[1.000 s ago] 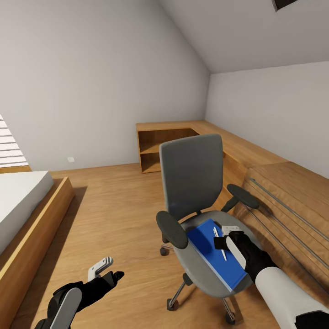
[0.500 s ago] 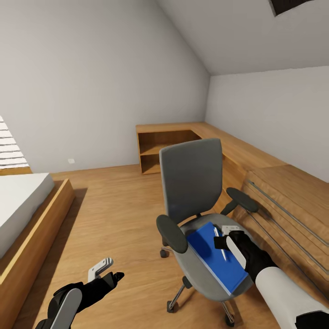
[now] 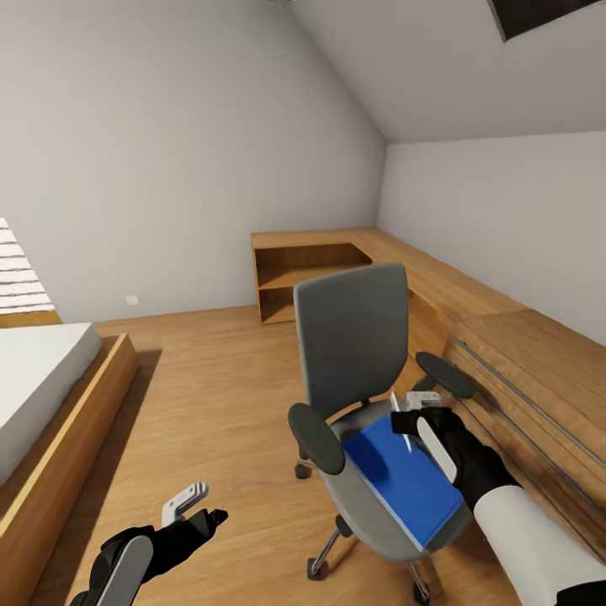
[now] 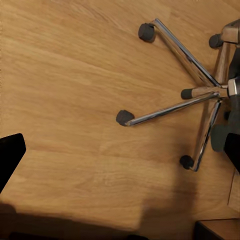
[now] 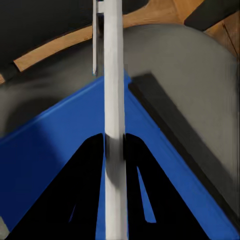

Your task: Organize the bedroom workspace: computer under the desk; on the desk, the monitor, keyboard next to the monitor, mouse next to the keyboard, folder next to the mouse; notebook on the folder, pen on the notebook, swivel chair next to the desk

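Right gripper, lower right of the head view, was clamped on a white pen, fingers pinched narrow around the barrel; pen's long axis ran crosswise to the gripper's fingers, clip end away from the wrist, held just above the blue folder, apart from it as far as could be told. Folder lay flat on the seat of the swivel chair, directly below the gripper, long axis running from chair centre toward the frame's lower right. Right arm was much the nearer to it. Left gripper, lower left of the frame, hung over bare wood floor, holding nothing; jaws looked parted. Its wrist view looked down on the chair's chrome star base. Judgement: pen had to go somewhere before the folder could be gripped; desk not in view, wooden shelf unit against the far wall.
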Available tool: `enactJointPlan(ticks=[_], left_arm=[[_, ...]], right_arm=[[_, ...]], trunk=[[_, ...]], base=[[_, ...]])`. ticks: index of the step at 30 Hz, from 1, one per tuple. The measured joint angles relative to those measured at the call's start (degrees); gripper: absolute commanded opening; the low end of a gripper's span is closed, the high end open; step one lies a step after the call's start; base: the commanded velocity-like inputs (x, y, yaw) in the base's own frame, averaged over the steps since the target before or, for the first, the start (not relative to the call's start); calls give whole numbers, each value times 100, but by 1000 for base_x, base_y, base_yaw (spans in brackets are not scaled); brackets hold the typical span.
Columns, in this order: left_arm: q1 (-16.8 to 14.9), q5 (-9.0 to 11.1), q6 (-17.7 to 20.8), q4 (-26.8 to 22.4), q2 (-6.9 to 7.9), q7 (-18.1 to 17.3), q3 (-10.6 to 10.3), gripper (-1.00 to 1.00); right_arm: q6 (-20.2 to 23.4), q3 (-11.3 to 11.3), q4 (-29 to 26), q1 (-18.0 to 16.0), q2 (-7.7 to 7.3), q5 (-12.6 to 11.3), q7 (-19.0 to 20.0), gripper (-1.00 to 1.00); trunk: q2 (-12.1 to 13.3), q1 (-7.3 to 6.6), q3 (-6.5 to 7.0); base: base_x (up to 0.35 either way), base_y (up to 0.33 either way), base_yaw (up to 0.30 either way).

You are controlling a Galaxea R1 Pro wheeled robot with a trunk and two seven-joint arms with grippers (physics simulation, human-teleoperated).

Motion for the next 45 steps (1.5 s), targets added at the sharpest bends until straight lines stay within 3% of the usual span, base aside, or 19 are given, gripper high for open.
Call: enactJointPlan(ticks=[6, 11, 16, 20, 23, 27, 34, 40, 45], left_arm=[[1, -7, -15, 78, 0, 9, 7, 100], [-1, -16, -18, 148, 0, 10, 12, 100], [0, -18, -19, 160, 0, 10, 13, 100], [-1, -18, -19, 167, 2, 10, 13, 100], [-2, -18, -19, 170, 1, 10, 14, 100], [0, -18, -19, 171, 2, 10, 14, 100], [-2, -13, -19, 189, 7, 10, 12, 100], [-1, -3, -46, 337, 3, 10, 6, 100], [0, -98, -228, 1003, 0, 3, 4, 100]], right_arm=[[21, -18, -639, 145, -142, -51, -13, -100], [28, -242, -1101, 358, -191, -69, -24, -100], [169, -601, -1432, 548, -214, -70, -26, -100], [479, -1102, -1711, 590, -223, -65, -25, -100], [585, -1338, -1915, 643, -228, -66, -32, -100], [642, -1536, -2303, 809, -223, -72, -32, -100], [668, -1688, -2865, 1064, -229, -69, -36, -100], [679, -2178, -2993, 1137, -226, -70, -37, -100], [776, -2499, -3231, 1177, -226, -66, -39, -100]], trunk=[[241, -132, 108], [441, -242, 197], [642, -352, 287], [802, -439, 359], [923, -505, 413], [1083, -593, 485], [1364, -747, 621], [1605, -879, 745], [1805, -989, 850]], base=[[0, 0, 0], [0, 0, 0], [0, 0, 0], [0, 0, 0], [0, 0, 0], [0, 0, 0], [0, 0, -152], [0, 0, -236], [0, 0, -247]])
